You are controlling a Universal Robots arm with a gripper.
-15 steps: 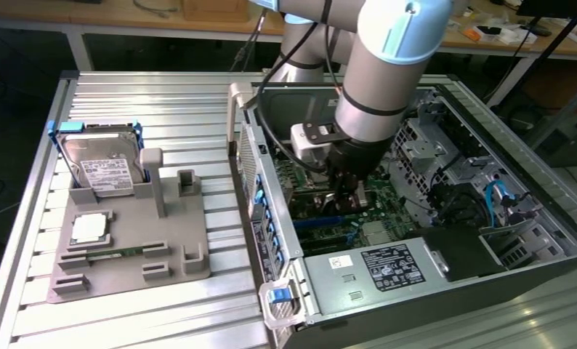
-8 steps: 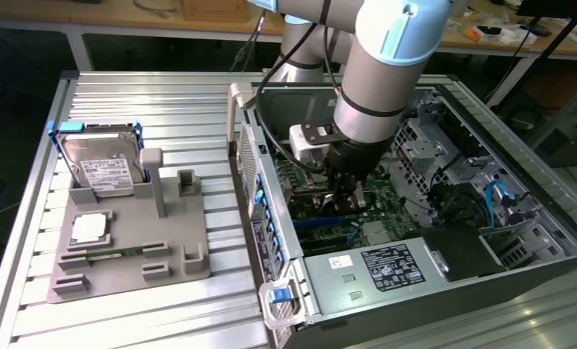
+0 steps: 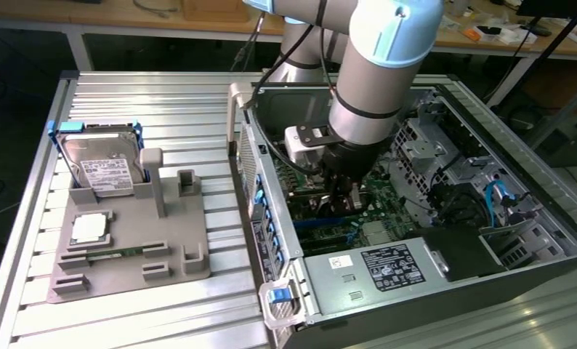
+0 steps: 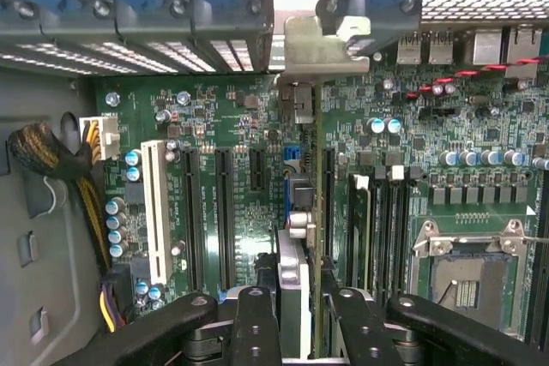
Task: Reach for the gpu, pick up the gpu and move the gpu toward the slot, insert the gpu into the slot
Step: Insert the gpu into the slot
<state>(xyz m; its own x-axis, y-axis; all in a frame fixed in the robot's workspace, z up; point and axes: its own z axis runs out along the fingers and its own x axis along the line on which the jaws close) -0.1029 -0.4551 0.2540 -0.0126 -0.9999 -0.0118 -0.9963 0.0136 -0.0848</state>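
Note:
My gripper [image 4: 298,325] is deep inside the open computer case [image 3: 463,240], shut on the gpu [image 4: 296,273]. I see the gpu edge-on as a slim card running away from my fingers [image 4: 257,323]. Its silvery end bracket [image 4: 313,45] sits up against the case's rear openings. The card stands upright along the line of the blue slot [image 4: 292,159], of which a short stretch shows beside it. I cannot tell whether the card's edge touches the slot. In the exterior view the gripper [image 3: 342,190] hangs over the green motherboard [image 3: 371,207], with the blue slot [image 3: 320,220] just below it.
Black expansion slots [image 4: 221,212] and a white one [image 4: 157,212] flank the card; black memory strips [image 4: 386,212] and the silver processor socket [image 4: 467,272] lie on the other side. A cable bundle [image 4: 51,160] hangs nearby. Outside, a grey fixture [image 3: 123,240] holds a hard drive [image 3: 99,163] and processor chip [image 3: 90,227].

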